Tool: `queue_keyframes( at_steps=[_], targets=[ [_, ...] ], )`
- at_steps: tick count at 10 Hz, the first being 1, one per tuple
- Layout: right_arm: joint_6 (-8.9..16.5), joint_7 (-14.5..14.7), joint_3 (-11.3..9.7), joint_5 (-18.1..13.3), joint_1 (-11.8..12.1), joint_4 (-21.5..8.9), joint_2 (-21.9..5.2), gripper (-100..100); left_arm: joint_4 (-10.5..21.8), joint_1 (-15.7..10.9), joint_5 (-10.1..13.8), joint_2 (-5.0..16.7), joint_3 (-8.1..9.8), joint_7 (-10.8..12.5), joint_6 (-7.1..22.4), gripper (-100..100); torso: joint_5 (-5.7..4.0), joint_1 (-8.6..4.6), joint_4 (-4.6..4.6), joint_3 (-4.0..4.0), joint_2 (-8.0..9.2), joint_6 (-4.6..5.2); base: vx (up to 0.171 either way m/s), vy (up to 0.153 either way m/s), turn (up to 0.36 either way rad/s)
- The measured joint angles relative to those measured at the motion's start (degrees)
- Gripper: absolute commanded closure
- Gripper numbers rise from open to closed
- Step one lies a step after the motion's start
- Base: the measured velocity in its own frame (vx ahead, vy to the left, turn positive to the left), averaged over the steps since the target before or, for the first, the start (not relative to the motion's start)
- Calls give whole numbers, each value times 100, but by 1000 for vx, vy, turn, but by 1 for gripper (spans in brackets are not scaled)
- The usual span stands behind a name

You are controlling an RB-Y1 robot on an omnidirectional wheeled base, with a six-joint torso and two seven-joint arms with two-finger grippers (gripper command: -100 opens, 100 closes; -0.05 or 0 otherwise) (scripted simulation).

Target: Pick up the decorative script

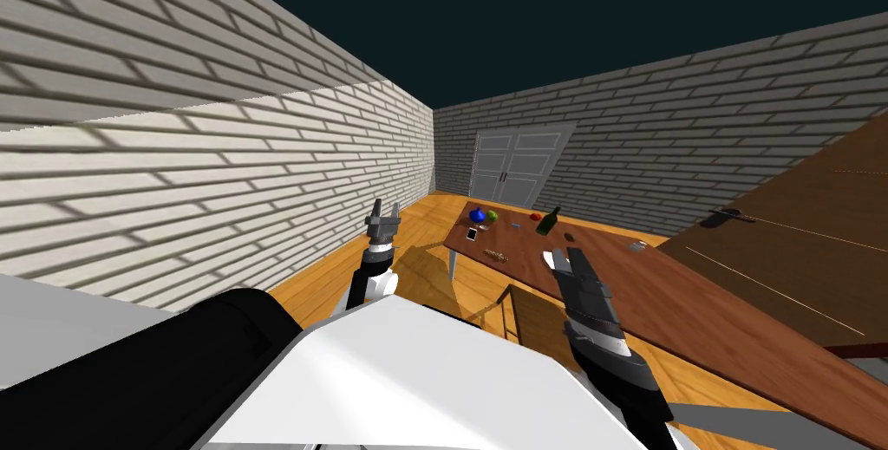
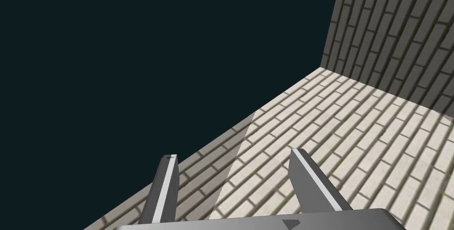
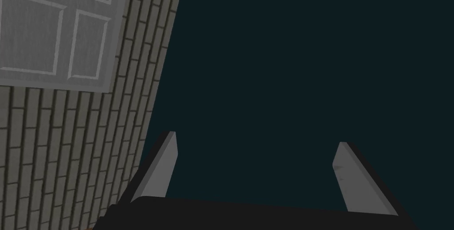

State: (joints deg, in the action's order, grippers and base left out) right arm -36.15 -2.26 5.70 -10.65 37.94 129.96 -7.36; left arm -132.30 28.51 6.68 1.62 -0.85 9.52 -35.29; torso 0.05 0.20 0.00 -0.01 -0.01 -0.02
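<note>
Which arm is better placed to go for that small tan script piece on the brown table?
Probably the right. The right gripper hangs open by the table, close to the decorative script. The left gripper, also open, is off over the floor towards the brick wall.

1. The head camera looks forward and slightly down, rolled, across the floor (image 1: 429,215). A brown table (image 1: 694,306) stands at mid distance, and a grey double door (image 1: 512,167) is set in the far brick wall (image 1: 650,150).
2. The left wrist camera sits behind the left gripper (image 2: 232,154), angled up at a wall corner (image 2: 330,28) well off, with a black area (image 2: 133,54) above.
3. The right wrist camera looks along the right gripper (image 3: 257,141), upward past that far wall.
4. The head and right wrist views share the double door. The head and left wrist views probably share the corner beside it.
</note>
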Motion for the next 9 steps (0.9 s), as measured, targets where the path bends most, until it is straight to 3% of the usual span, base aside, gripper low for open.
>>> queue_keyframes(
  at_steps=[7, 9],
  targets=[
    [-176, 207, 568, -1039, 500, -453, -103, -100, 0, 1, 0, 0, 1, 0, 0, 0, 0, -5, 0, -2, -3, 5, 20, 46, 187],
    [-248, 290, 751, -1382, 570, -700, -125, -100, 0, 1, 0, 0, 1, 0, 0, 0, -1, -7, -1, -2, -3, 4, 27, 39, 218]
  ],
)
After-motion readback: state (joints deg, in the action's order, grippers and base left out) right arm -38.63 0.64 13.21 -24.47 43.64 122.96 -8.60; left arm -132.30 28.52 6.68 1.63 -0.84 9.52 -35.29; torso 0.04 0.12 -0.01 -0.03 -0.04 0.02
